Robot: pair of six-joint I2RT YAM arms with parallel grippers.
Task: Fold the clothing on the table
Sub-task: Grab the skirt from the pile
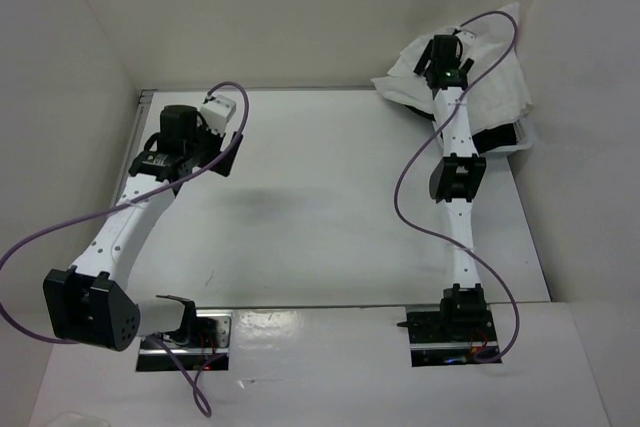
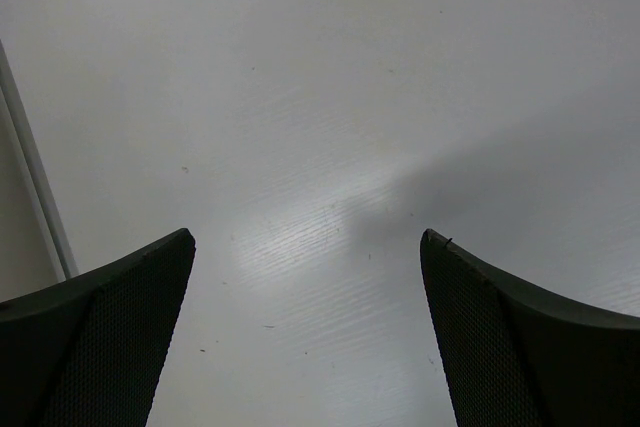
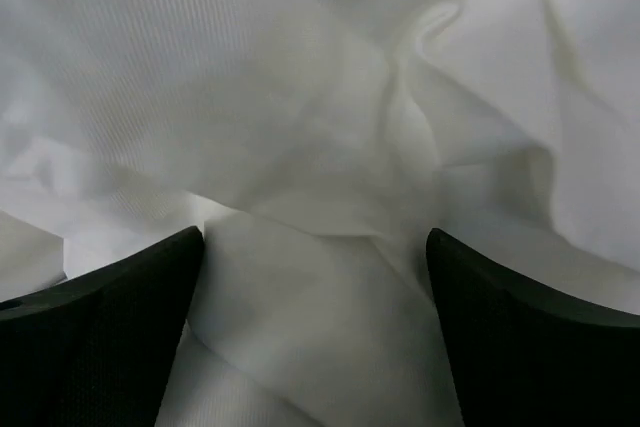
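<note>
We see the clothing crumpled in a white heap at the far right corner of the tabletop. Our right arm reaches out over it. The right jaws stand spread close over the rumpled folds, pinching nothing. The left jaws are spread wide too, over bare tabletop near the far left edge, well apart from the clothing.
</note>
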